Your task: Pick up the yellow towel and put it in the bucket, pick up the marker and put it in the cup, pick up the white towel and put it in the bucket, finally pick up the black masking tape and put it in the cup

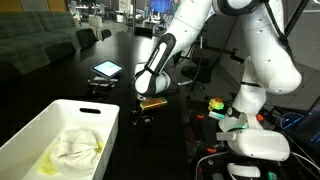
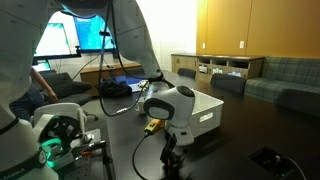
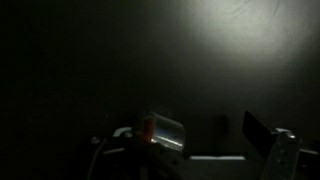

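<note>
The white bucket (image 1: 95, 112) stands at the near left of the black table, and it also shows behind the arm (image 2: 208, 108). Inside it lie the white towel (image 1: 80, 145) and the yellow towel (image 1: 48, 162), crumpled together. My gripper (image 1: 143, 114) hangs low over the table just right of the bucket, and in the wrist view it (image 3: 195, 138) stands open. A shiny roll of tape sits by its left side with a red-orange core. One dark fingertip (image 3: 260, 133) shows on the right. Where the black masking tape is can't be discerned in these dark views.
A lit tablet (image 1: 106, 69) lies further back on the table. The robot's white base and cables (image 1: 250, 140) crowd the right side. Chairs and a sofa (image 1: 40, 40) stand beyond the table. A monitor (image 2: 75, 38) glows behind the arm.
</note>
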Robot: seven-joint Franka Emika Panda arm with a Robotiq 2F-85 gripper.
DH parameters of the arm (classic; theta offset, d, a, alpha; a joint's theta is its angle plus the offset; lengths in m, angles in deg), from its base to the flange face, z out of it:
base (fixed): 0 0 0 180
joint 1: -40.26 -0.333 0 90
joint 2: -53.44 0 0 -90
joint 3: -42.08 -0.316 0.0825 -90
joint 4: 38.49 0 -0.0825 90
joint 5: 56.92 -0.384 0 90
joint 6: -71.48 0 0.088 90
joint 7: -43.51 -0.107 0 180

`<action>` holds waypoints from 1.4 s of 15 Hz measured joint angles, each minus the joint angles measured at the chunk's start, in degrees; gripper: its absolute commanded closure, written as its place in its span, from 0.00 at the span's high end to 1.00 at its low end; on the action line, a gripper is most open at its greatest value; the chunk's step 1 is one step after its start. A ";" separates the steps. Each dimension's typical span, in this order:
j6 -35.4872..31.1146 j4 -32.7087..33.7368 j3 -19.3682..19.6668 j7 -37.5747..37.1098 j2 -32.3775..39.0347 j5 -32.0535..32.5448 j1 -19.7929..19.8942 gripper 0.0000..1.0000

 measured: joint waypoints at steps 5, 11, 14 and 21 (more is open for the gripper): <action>0.00 0.37 0.52 -0.23 0.89 0.00 0.13 1.00; 0.21 0.33 1.49 -1.11 0.91 0.25 0.17 0.47; 0.44 0.14 2.09 -2.04 0.43 0.76 0.12 0.32; 1.60 0.16 3.85 -5.10 -0.27 3.90 -1.57 0.18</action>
